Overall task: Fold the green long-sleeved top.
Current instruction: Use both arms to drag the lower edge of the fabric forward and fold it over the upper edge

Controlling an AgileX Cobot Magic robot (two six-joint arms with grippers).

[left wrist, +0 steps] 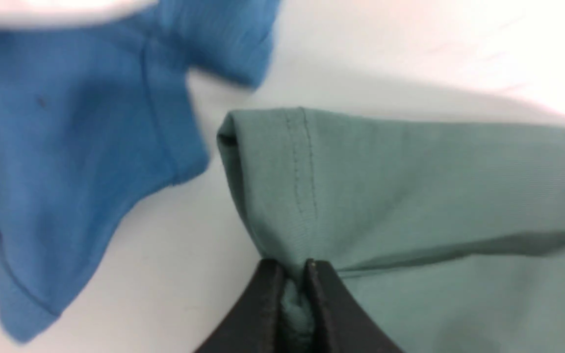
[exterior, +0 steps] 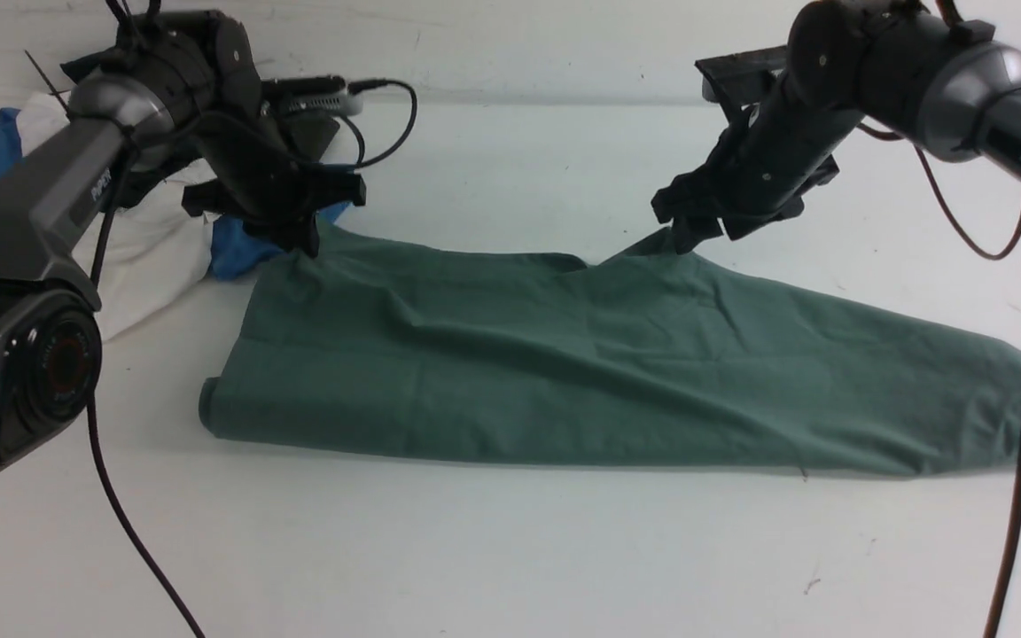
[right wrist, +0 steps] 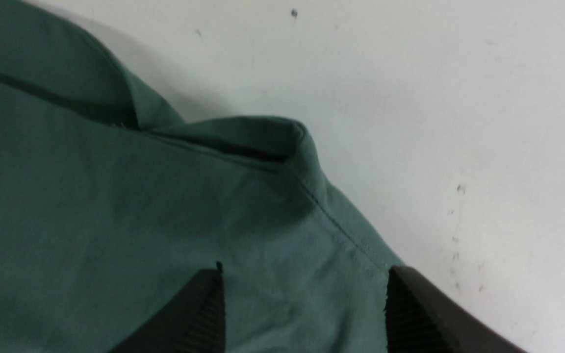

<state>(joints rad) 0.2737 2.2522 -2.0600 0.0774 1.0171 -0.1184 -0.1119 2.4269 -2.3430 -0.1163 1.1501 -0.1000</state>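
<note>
Jaws of the left gripper [exterior: 302,239] are pressed together on a pinch of the green long-sleeved top [exterior: 564,372], just beside a stitched hem at the garment's ten o'clock corner. The top lies on the white table [exterior: 510,549], stretched across its middle from nine o'clock towards three o'clock, its near edge one long fold. At the top's one o'clock edge sits the right gripper [exterior: 692,237], jaws spread apart with green cloth between them, unclamped; the fabric rises to a small peak there. A blue garment [exterior: 236,252] and a white cloth [exterior: 156,257] lie bunched at the table's ten o'clock.
</note>
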